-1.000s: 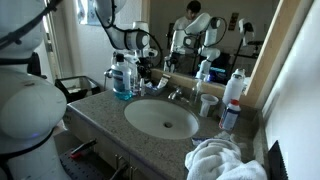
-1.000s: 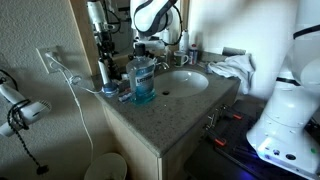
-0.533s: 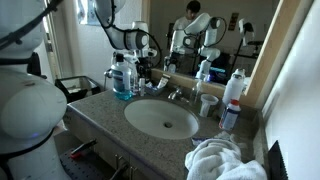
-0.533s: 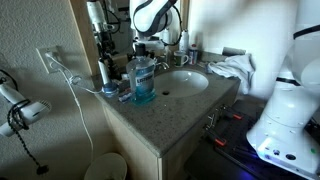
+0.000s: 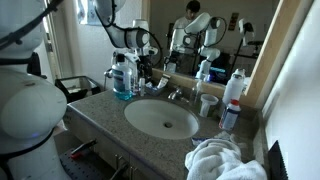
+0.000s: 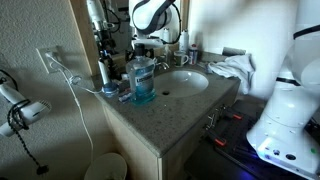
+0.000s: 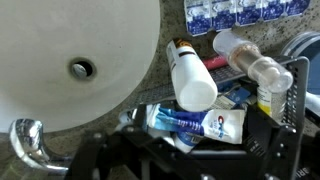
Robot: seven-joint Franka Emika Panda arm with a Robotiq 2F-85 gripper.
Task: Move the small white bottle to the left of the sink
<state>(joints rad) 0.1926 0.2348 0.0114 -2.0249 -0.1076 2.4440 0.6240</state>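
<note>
In the wrist view the small white bottle point(image 7: 192, 75) with a brown cap leans over a toothpaste tube point(image 7: 196, 122) just beside the rim of the sink point(image 7: 60, 40). My gripper point(image 7: 195, 135) hangs right over this clutter. Its dark jaws stand wide apart, one finger point(image 7: 296, 92) far to the bottle's right, and nothing is pinched between them. In both exterior views the gripper point(image 5: 150, 68) point(image 6: 150, 50) is low at the back of the counter, beside the sink point(image 5: 160, 121) point(image 6: 185, 81). I cannot make out the bottle there.
A tall blue mouthwash bottle point(image 5: 123, 80) point(image 6: 142, 80) stands close to the gripper. A clear bottle point(image 7: 250, 62) lies by the white one. The faucet point(image 5: 175, 93) sits behind the basin. A white towel point(image 5: 220, 160), a cup point(image 5: 208, 104) and a spray bottle point(image 5: 233, 88) occupy the far side.
</note>
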